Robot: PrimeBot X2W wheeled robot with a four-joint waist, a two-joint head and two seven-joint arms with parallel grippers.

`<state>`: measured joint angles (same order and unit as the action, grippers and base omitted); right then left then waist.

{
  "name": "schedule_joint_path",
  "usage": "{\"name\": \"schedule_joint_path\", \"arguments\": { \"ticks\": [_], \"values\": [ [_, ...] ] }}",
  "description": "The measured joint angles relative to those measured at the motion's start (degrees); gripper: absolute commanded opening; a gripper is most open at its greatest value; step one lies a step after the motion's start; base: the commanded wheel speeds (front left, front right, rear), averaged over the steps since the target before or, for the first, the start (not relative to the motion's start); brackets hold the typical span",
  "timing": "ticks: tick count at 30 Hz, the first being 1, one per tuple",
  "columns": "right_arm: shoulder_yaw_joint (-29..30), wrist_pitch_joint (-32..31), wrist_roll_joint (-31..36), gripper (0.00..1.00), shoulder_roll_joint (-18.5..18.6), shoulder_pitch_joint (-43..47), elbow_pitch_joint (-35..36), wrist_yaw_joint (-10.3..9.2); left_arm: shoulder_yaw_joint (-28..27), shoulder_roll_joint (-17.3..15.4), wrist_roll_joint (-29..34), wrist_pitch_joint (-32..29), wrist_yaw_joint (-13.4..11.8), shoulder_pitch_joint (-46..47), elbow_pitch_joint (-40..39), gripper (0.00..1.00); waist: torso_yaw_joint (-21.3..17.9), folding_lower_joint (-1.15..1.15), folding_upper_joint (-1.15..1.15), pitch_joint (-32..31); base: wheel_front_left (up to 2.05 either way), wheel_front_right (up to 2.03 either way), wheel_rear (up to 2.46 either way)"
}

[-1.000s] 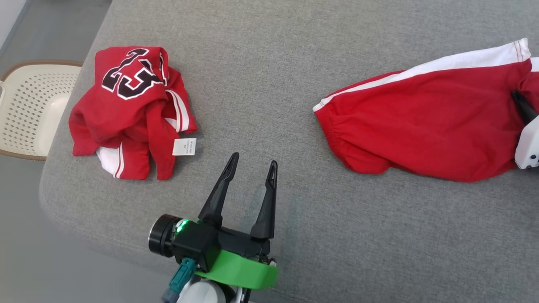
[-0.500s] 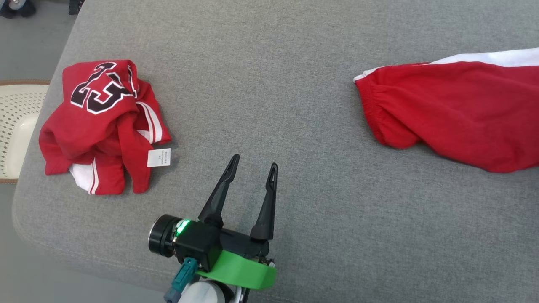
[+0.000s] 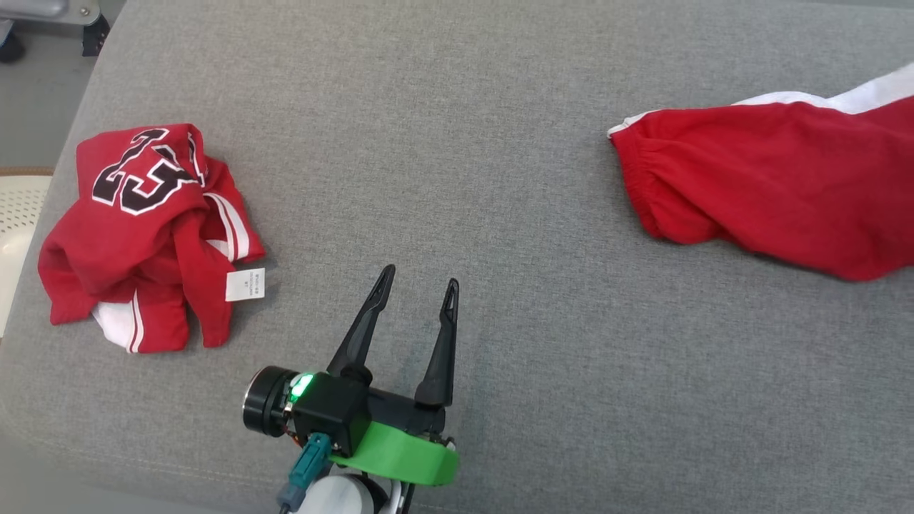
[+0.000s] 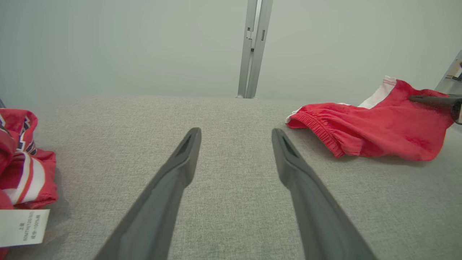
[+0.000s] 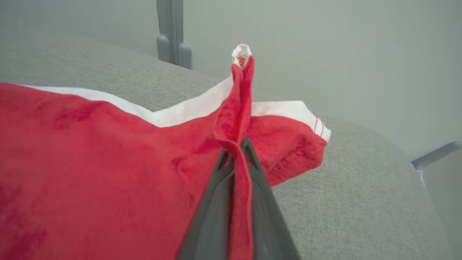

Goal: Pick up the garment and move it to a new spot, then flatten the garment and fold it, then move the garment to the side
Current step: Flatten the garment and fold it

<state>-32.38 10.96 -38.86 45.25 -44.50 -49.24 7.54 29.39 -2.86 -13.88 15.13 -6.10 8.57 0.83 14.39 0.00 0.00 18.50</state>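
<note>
Here go the red cotton shorts with the white side stripe and gathered waistband (image 3: 771,193)! Measured against the crumpled red jersey with the black-and-white number (image 3: 143,228), the gap has widened over the last second. Even allowing for the head camera swinging, the garment has been dragged rightward across the grey woven cushion (image 3: 457,128). The right gripper (image 5: 236,146) has its fingers pinched tight on a raised fold near the leg hem. The cloth stands up just beyond its tips, and the rest of the shorts trails flat to its left. The left gripper (image 3: 420,278) hovers spread wide and empty, with the shorts well off to its right and the jersey near on its left. I'd call this the relocation under way, with flattening and folding not yet begun.
</note>
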Motion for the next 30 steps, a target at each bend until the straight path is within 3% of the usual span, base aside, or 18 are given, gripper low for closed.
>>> {"name": "schedule_joint_path", "arguments": {
  "ticks": [8,15,16,17,24,30],
  "values": [
    [1.56,-4.10,5.89,0.00,-6.81,-1.45,9.01,-0.01,0.15,0.02,-0.40,0.00,0.11,-0.36,0.81,1.00,-0.02,0.00,0.00,-2.46,0.00,0.00,0.00],
    [6.02,-12.07,10.94,0.00,-17.69,3.13,15.18,-0.01,0.74,0.02,-1.94,-0.01,-0.22,-1.20,1.26,1.00,3.01,0.00,0.00,-3.58,0.00,0.00,0.00],
    [6.41,-12.91,11.62,0.09,-19.17,4.01,15.64,-0.01,0.90,0.02,-2.25,-0.01,-0.22,-1.20,1.36,1.00,3.45,0.00,0.00,-3.73,0.00,0.00,0.00],
    [6.69,-13.48,12.14,1.00,-20.36,4.76,16.15,-0.01,0.96,0.02,-2.32,0.00,-0.25,-1.20,1.43,1.00,3.81,0.00,0.00,-3.86,0.00,0.00,0.00],
    [9.44,-14.69,14.16,1.00,-26.22,11.35,27.09,-0.01,0.51,0.02,-2.80,0.00,-0.96,-2.04,1.93,1.00,5.10,0.00,0.00,-6.00,0.00,0.00,0.00],
    [16.83,-16.06,13.46,1.00,-25.20,18.66,38.56,-0.01,-0.01,0.02,-2.67,0.00,-0.97,-3.53,1.88,1.00,3.88,0.00,0.00,-7.69,0.00,0.00,0.00]
  ]
}}
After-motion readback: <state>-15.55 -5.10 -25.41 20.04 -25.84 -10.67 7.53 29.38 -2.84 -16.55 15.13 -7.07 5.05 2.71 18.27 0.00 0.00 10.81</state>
